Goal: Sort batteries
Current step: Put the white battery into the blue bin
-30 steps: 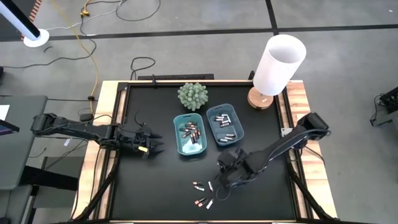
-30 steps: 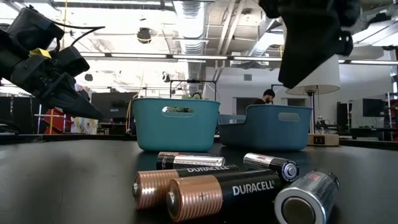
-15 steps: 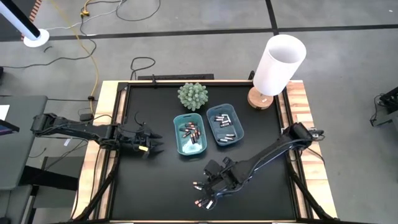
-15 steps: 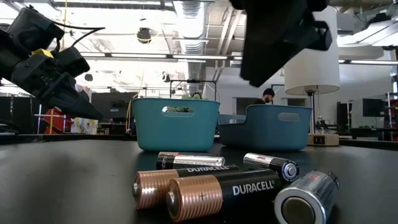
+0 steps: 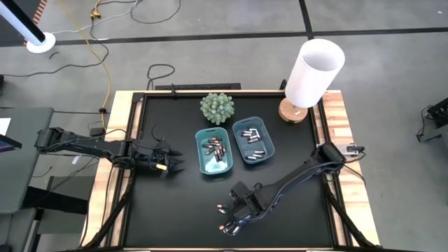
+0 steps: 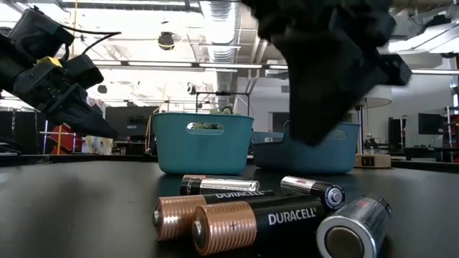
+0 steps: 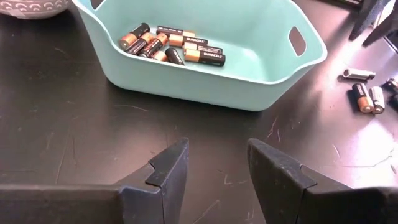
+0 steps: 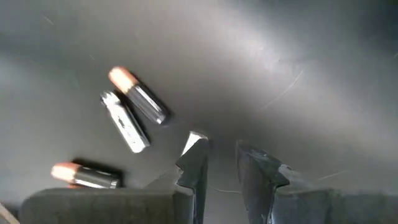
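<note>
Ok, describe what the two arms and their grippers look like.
Both arms are dark and slim, built of jointed links. The left gripper has black, wedge-shaped fingers, a yellow mark near its wrist and thin black cables looping off it. The right gripper is likewise black, with narrow angular fingers.

The left pincer (image 7: pixel 217 163) hangs with its fingers apart above the dark surface (image 7: pixel 74 124), near a teal tray (image 7: pixel 249 68). Copper-ended batteries (image 7: pixel 171 46) lie inside the tray; loose batteries (image 7: pixel 364 93) lie beyond its handled end.
</note>
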`<action>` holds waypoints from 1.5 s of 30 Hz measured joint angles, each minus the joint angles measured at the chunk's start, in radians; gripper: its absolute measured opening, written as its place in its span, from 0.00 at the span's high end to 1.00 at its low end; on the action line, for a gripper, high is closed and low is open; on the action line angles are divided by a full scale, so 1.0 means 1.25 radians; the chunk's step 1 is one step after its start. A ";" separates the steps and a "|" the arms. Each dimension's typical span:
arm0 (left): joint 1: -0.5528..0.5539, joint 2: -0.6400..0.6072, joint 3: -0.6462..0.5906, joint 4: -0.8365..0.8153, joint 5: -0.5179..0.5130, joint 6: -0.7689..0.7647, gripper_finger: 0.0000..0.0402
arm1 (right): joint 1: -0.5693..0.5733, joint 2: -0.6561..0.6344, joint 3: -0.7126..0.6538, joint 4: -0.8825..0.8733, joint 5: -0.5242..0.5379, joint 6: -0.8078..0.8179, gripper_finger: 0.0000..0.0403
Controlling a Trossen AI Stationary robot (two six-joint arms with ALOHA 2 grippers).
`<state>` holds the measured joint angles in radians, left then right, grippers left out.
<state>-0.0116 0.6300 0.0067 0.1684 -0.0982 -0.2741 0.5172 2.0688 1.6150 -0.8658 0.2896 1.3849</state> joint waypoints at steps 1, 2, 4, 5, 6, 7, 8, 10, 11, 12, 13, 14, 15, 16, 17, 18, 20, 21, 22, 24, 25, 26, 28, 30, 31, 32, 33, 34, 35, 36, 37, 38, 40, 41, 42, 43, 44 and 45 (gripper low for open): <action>0.000 0.000 0.000 -0.001 0.000 0.000 0.60 | 0.000 0.010 0.000 0.001 -0.003 0.002 0.74; 0.000 0.000 0.000 -0.001 0.000 0.000 0.60 | 0.000 0.016 -0.001 0.001 -0.006 0.002 0.74; 0.000 0.000 0.000 -0.002 0.000 0.000 0.60 | 0.002 0.027 -0.001 0.007 -0.009 -0.014 0.74; 0.000 0.000 0.000 -0.002 0.000 0.000 0.60 | 0.002 0.030 -0.001 0.008 -0.009 -0.016 0.74; 0.000 0.000 0.000 -0.003 0.000 0.000 0.60 | 0.001 0.032 0.000 0.010 -0.009 -0.016 0.74; 0.000 0.000 0.000 -0.004 0.000 0.000 0.60 | 0.000 0.034 0.000 0.011 -0.008 -0.010 0.74; 0.000 0.000 0.000 -0.004 0.000 0.000 0.60 | -0.001 0.036 0.000 0.009 -0.008 -0.003 0.74; 0.000 0.000 0.000 -0.004 0.000 0.000 0.60 | -0.002 0.037 0.000 0.009 -0.008 0.005 0.74; 0.000 0.000 0.000 -0.004 0.000 0.000 0.60 | -0.002 0.036 0.000 0.009 -0.008 0.012 0.74; 0.000 0.000 0.000 -0.004 0.000 0.000 0.60 | -0.002 0.036 0.000 0.011 -0.008 0.021 0.74; 0.000 0.000 0.000 -0.004 0.000 0.000 0.60 | -0.002 0.036 0.000 0.012 -0.008 0.026 0.74; 0.000 0.000 0.000 -0.004 0.000 0.000 0.60 | -0.002 0.036 0.000 0.011 -0.008 0.033 0.74; 0.000 0.000 0.000 -0.004 0.000 0.000 0.60 | -0.001 0.036 0.000 0.011 -0.008 0.045 0.74; 0.000 0.000 0.000 -0.004 0.000 0.000 0.60 | 0.001 0.036 0.000 0.010 -0.008 0.057 0.74; 0.000 0.000 0.000 -0.004 0.000 0.000 0.60 | 0.003 0.036 0.000 0.010 -0.008 0.064 0.74; 0.000 0.000 0.000 -0.004 0.000 0.000 0.60 | 0.005 0.036 0.000 0.011 -0.008 0.065 0.74; 0.000 0.000 0.000 -0.004 0.000 0.000 0.60 | 0.006 0.036 0.000 0.011 -0.008 0.072 0.74; 0.000 0.000 0.000 -0.004 0.000 0.000 0.60 | 0.008 0.036 0.000 0.011 -0.008 0.080 0.74; 0.000 0.000 0.000 -0.004 0.000 0.000 0.60 | 0.009 0.036 0.000 0.011 -0.008 0.086 0.74; 0.000 0.000 0.000 -0.004 0.000 0.001 0.60 | 0.011 0.036 0.000 0.013 -0.007 0.088 0.74; 0.000 0.000 0.000 -0.004 0.000 0.000 0.60 | 0.011 0.036 0.000 0.013 -0.007 0.089 0.74; 0.000 0.000 0.000 -0.004 0.000 0.001 0.60 | 0.011 0.036 0.000 0.014 -0.007 0.089 0.74; 0.000 0.000 0.000 -0.004 0.000 0.001 0.60 | 0.011 0.036 0.000 0.017 -0.007 0.089 0.74; 0.000 0.000 0.000 -0.004 0.000 0.001 0.60 | 0.008 0.036 0.000 0.018 -0.007 0.088 0.74; 0.000 0.000 0.000 -0.004 0.000 0.001 0.60 | 0.008 0.036 0.000 0.018 -0.007 0.088 0.74; 0.000 0.000 0.000 -0.004 0.000 0.001 0.60 | 0.007 0.036 0.000 0.018 -0.009 0.088 0.74; 0.000 0.000 0.000 -0.004 0.000 0.001 0.60 | 0.005 0.036 0.000 0.017 -0.013 0.088 0.74; 0.000 0.000 0.000 -0.004 0.000 0.001 0.60 | 0.003 0.036 0.000 0.017 -0.017 0.088 0.74; 0.000 0.000 0.000 -0.004 0.000 0.001 0.60 | 0.003 0.035 0.000 0.017 -0.021 0.088 0.74; 0.000 0.000 0.000 -0.004 0.000 0.001 0.60 | 0.003 0.035 0.000 0.017 -0.021 0.088 0.74; 0.000 0.000 0.000 -0.004 0.000 0.001 0.60 | 0.002 0.035 0.000 0.016 -0.022 0.086 0.74; 0.000 0.000 0.000 -0.004 0.000 0.001 0.60 | 0.001 0.035 0.000 0.015 -0.022 0.086 0.74; 0.000 0.000 0.000 -0.004 0.000 0.001 0.60 | -0.002 0.035 0.000 0.011 -0.030 0.086 0.74; 0.000 0.000 0.000 -0.004 0.000 0.001 0.60 | -0.003 0.035 0.000 0.007 -0.040 0.087 0.74; 0.000 0.000 0.000 -0.004 0.000 0.001 0.60 | -0.006 0.035 0.000 0.003 -0.049 0.088 0.74; 0.000 0.000 0.000 -0.004 0.000 0.001 0.60 | -0.008 0.035 0.000 0.001 -0.060 0.088 0.74; 0.000 0.000 0.000 -0.004 0.000 0.001 0.60 | -0.009 0.035 0.000 0.001 -0.067 0.088 0.74; 0.000 0.000 0.000 -0.004 0.000 0.001 0.60 | -0.012 0.035 0.000 0.001 -0.071 0.088 0.74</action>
<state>-0.0116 0.6300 0.0063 0.1635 -0.0982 -0.2733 0.5025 2.1132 1.6146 -0.8646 0.2011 1.4945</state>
